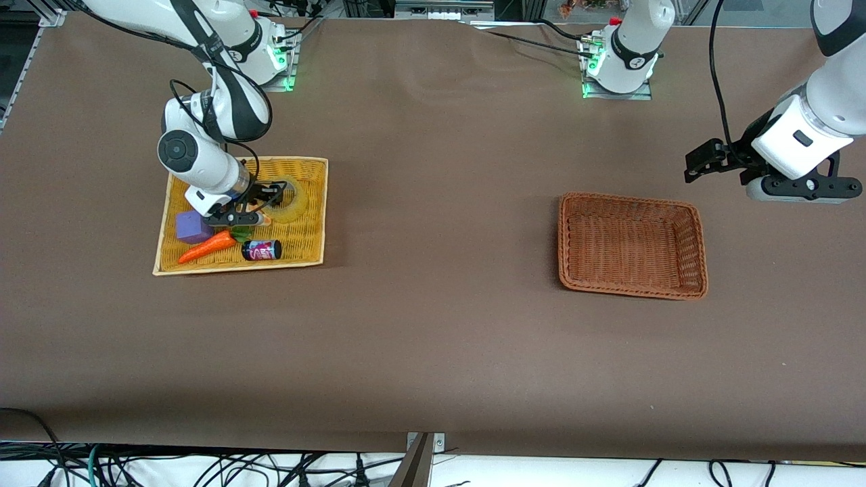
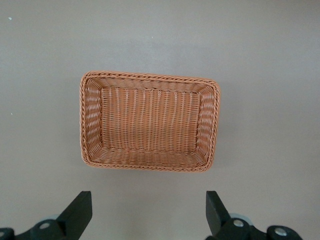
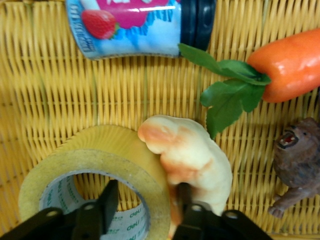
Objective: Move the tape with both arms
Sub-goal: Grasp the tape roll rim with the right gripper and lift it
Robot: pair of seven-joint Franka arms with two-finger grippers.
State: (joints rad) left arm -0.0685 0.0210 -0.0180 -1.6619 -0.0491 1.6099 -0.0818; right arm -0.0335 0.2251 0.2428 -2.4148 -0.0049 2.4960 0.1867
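Right tool (image 3: 145,202) down in the yellow tray (image 1: 308,250), fingers straddling the tape (image 3: 95,172) wall, one in the core, one wedged against the croissant (image 3: 192,160); closing, not yet firm. Squeeze fully, lift straight, avoid dragging the croissant. Left tool (image 2: 150,215) waiting wide open, empty, above the basket (image 2: 150,120).

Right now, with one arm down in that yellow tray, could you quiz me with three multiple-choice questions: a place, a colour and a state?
1. Where is the tape roll?
A. yellow tray
B. brown basket
C. bare table

2. What colour is the block beside the carrot?
A. green
B. purple
C. white

3. What is in the brown basket?
A. tape
B. carrot
C. nothing

Answers:
1 A, it lies on the yellow weave under the right gripper.
2 B, the front view shows purple.
3 C, the left wrist view shows only bare weave.
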